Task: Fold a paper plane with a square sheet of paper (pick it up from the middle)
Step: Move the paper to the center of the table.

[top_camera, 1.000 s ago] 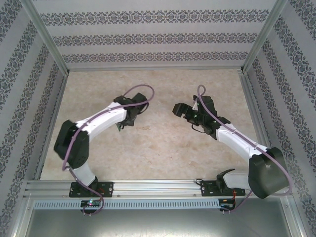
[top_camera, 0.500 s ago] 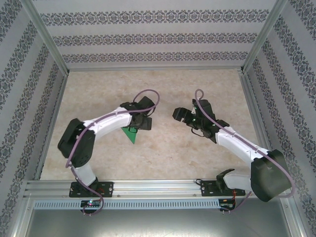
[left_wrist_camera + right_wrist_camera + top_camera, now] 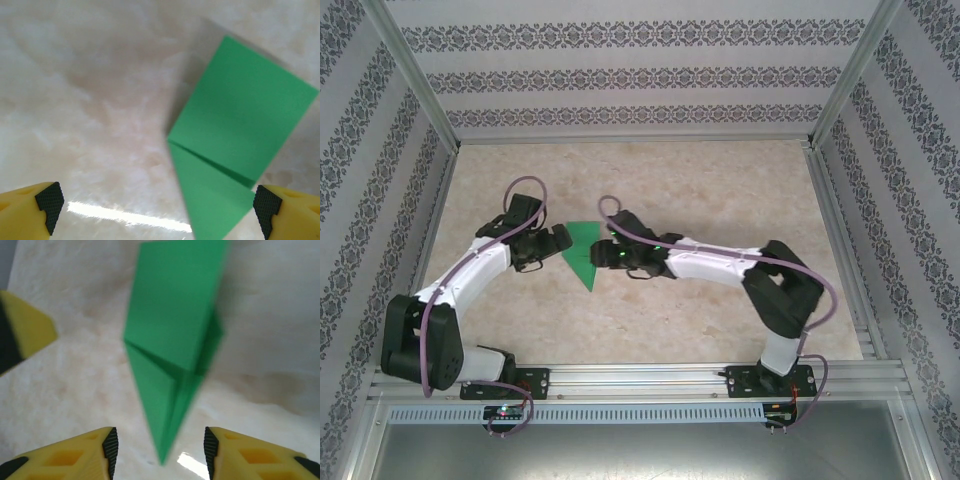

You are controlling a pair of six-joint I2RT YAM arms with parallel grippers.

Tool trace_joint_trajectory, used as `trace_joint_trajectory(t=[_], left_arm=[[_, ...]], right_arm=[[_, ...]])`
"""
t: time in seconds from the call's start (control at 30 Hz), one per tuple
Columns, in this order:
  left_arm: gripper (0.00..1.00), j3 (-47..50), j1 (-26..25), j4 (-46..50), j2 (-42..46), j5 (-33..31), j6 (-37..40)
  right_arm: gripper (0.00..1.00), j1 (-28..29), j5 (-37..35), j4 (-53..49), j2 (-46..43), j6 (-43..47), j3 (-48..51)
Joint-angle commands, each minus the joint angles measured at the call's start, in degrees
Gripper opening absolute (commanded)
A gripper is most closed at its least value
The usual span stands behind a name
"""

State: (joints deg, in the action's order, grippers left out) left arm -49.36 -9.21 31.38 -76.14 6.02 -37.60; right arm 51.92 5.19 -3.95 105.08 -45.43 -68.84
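The square sheet of paper (image 3: 582,252) lies flat on the marbled table, folded into a bright green wedge with its tip toward the near edge. My left gripper (image 3: 561,240) stands just left of it and is open. In the left wrist view the paper (image 3: 240,120) lies ahead and to the right, its tip reaching down beside the right fingertip (image 3: 264,209), with the left gripper (image 3: 156,207) wide apart. My right gripper (image 3: 606,253) is at the paper's right edge. It is open (image 3: 160,450), and the wedge's tip (image 3: 175,325) points down between its pads without touching them.
The beige marbled table (image 3: 720,180) is walled by patterned panels and aluminium rails (image 3: 640,378). One yellow finger of the left gripper (image 3: 25,330) shows at the left of the right wrist view. Both arms' cables loop above the wrists.
The left arm has swung left off the paper, leaving the wedge uncovered. The right arm has reached across from the right side to the paper's right edge.
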Motion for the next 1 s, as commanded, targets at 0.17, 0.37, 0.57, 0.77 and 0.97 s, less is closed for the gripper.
trace_joint_trajectory(t=[0.17, 0.37, 0.57, 0.77, 0.97], left_arm=[[1.00, 6.3, 7.9, -2.4, 6.6, 4.1, -3.6], [1.00, 7.6, 9.1, -3.7, 6.9, 5.7, -4.8], [1.00, 7.4, 9.1, -4.3, 6.4, 7.5, -4.3], [1.00, 7.1, 9.1, -4.7, 6.2, 10.7, -2.9], [1.00, 8.2, 9.1, -7.6, 6.2, 16.6, -1.6]], right_arm=[[0.45, 2.6, 1.6, -7.2, 11.6, -1.9, -12.8], [0.45, 2.8, 4.4, -12.7, 18.2, -0.2, -18.8], [0.45, 1.6, 3.2, -18.4, 19.6, 5.6, -19.7], [0.46, -2.9, 7.3, -21.6, 15.8, 20.7, -11.9], [0.48, -8.4, 15.1, -23.8, 8.1, 33.9, -2.6]])
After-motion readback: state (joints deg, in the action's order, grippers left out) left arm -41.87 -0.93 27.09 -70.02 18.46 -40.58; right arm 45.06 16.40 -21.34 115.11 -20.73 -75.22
